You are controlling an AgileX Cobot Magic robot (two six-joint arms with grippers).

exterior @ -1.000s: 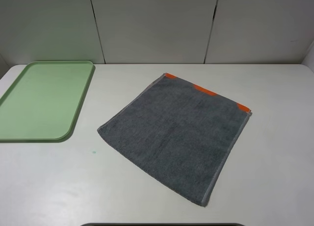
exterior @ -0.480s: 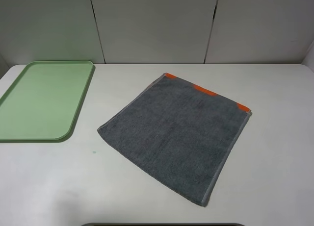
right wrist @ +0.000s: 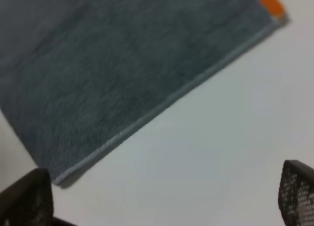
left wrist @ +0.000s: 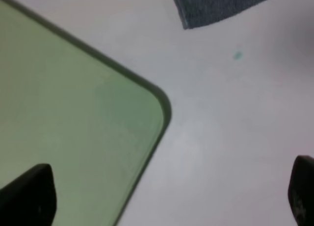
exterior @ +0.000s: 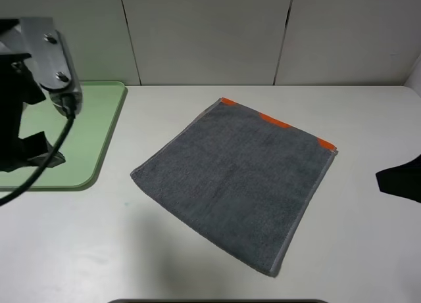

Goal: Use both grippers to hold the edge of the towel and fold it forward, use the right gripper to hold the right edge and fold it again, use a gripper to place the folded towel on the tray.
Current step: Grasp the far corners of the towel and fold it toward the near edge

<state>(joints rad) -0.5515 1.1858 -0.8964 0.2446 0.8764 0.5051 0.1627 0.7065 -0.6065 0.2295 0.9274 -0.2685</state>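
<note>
The towel is lying flat on the worktop, unfolded — left fingers and right fingers are gaping wide, empty, seemingly ready for its edge.

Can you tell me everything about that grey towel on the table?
The dark grey square terry towel looks soft and fuzzy. It lies flat and unfolded on the white table, turned cornerwise to the camera. Small orange patches peek out along its far edge, and a paler stitched hem runs down its right side. Only the table touches it; the pale green plastic tray sits apart.
</note>
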